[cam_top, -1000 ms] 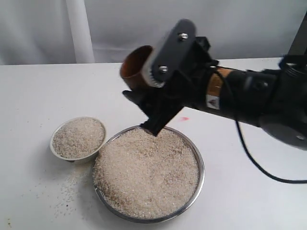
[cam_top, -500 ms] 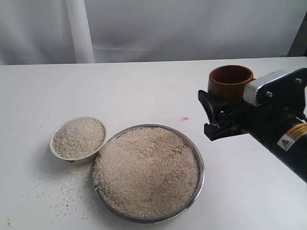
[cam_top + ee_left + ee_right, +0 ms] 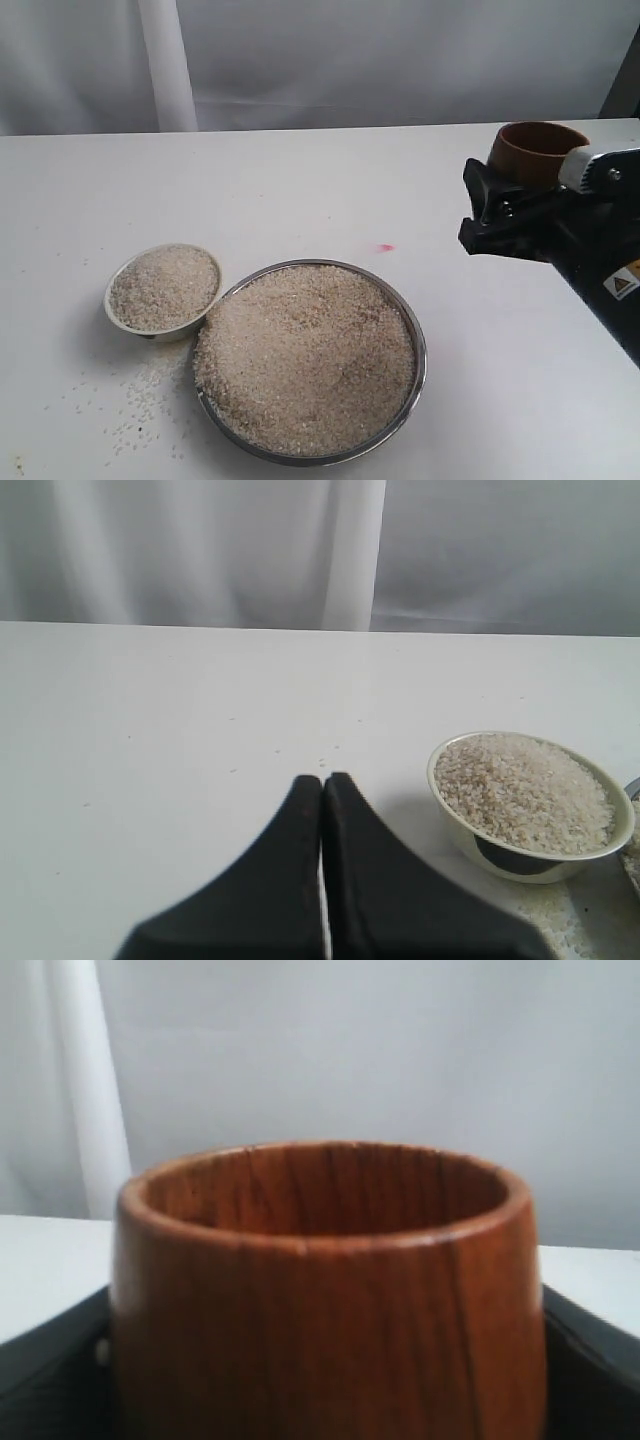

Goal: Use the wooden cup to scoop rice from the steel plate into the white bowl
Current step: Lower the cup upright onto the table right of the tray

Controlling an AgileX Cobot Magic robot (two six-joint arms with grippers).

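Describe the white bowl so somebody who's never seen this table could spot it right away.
Find the wide steel plate heaped with rice on the white table. Right beside its left edge in the exterior view sits the white bowl, also full of rice. It is cream ceramic with sloping sides, far smaller than the shiny metal plate.

I am holding my right gripper [image 3: 480,210] out at the right side of the exterior view. Its black fingers are pointing toward the middle of the scene and clamping either side of the wooden cup [image 3: 535,150], which is sitting upright between them, mouth up. The right arm [image 3: 600,270] is reaching in from the right edge, wrist roughly level. My left gripper [image 3: 322,788] is pointing forward with its two dark fingers pressing flat against each other, gripping nothing.
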